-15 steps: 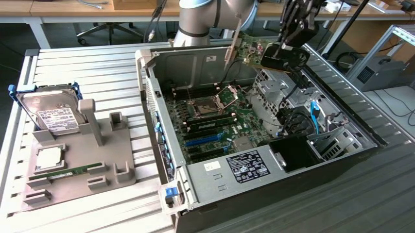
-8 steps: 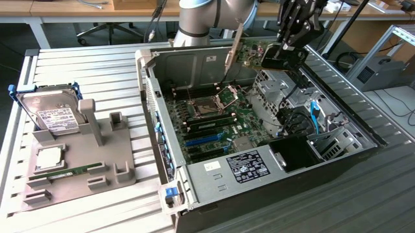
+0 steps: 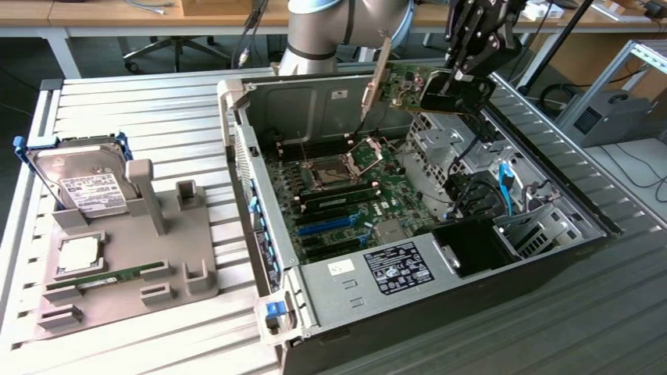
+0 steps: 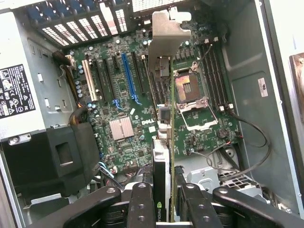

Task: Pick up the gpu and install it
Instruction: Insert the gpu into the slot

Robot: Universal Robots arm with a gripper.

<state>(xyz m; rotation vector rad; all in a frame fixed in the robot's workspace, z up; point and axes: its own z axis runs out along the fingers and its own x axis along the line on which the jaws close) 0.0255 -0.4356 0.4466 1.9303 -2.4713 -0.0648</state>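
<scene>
Silvery bracket (image 4: 166,33) sits at the far end of the gpu (image 4: 164,156) from the gripper (image 3: 451,92). The jaws are clamped on the gpu, one on each flat face. The card is in the air over the open computer case (image 3: 246,148), above the motherboard (image 4: 123,128), and is not seated in any slot.

Judgement: the card is light and stiff but fragile. Its components and contact edge won't take side load, and the smooth faces could slip or twist in a pinch grip. The best hold is across the flat faces, away from the contacts, much as it is held now.

Hard to make out: the wrist view has the card edge-on, so its contact edge is not visible, and the slot beneath it cannot be told. A hard drive (image 3: 83,183) stands well apart on a grey fixture (image 3: 156,258) on the desk (image 3: 156,109).
</scene>
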